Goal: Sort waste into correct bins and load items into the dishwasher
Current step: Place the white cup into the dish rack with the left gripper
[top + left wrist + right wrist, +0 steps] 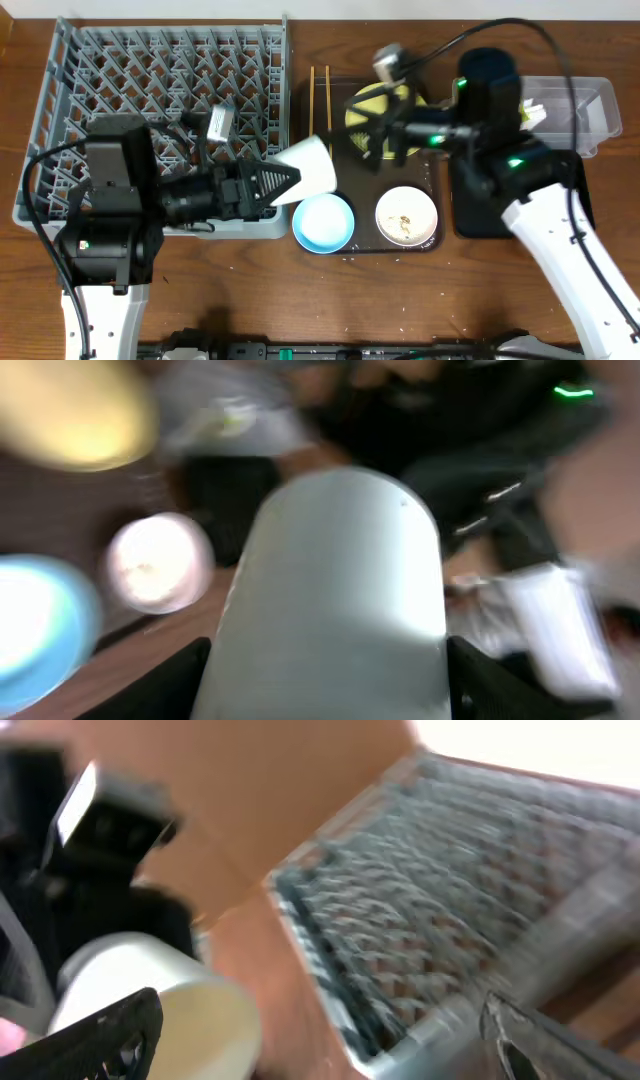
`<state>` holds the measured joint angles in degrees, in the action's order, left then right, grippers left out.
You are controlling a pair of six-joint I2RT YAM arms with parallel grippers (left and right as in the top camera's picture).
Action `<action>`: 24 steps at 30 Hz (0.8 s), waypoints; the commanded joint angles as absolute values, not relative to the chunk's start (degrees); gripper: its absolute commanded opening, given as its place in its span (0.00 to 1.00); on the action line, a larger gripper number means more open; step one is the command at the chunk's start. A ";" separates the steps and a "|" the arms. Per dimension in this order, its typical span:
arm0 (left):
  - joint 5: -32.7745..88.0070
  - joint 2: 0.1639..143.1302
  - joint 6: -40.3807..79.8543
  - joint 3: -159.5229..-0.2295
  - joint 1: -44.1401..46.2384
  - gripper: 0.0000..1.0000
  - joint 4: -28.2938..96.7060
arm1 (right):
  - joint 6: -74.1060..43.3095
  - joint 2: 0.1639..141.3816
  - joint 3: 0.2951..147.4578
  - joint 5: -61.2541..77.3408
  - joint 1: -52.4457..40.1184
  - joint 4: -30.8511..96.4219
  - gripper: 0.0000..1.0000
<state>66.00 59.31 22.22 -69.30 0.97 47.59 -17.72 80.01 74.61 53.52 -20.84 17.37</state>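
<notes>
My left gripper (283, 181) is shut on the small white cup (310, 167) and holds it on its side at the right edge of the grey dish rack (150, 70). The cup fills the lower middle of the blurred left wrist view (340, 590). My right gripper (385, 135) is open and empty over the yellow plate (372, 105), which it partly hides. Its wrist view shows the cup (150, 995) and the rack (450, 890). The light blue bowl (323, 222), the white bowl (406, 215) with food scraps and the chopsticks (320, 95) lie on the brown serving tray (345, 135).
The clear tub (585, 115) at the far right holds crumpled white paper (535, 108). The black tray (468, 205) lies in front of it, mostly under my right arm. The left arm's wrist covers the rack's front left part.
</notes>
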 commanded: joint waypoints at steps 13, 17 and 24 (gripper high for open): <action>-1.08 62.74 25.26 -70.11 -5.26 0.47 61.36 | -16.47 79.29 75.09 26.37 -19.55 49.69 0.99; -2.09 67.92 27.22 -70.11 -7.86 0.47 61.43 | -15.99 79.29 75.09 24.43 -22.20 50.57 0.99; -0.05 78.43 27.22 -70.11 -8.08 0.47 60.14 | -16.01 79.29 75.09 20.34 -26.22 50.35 0.99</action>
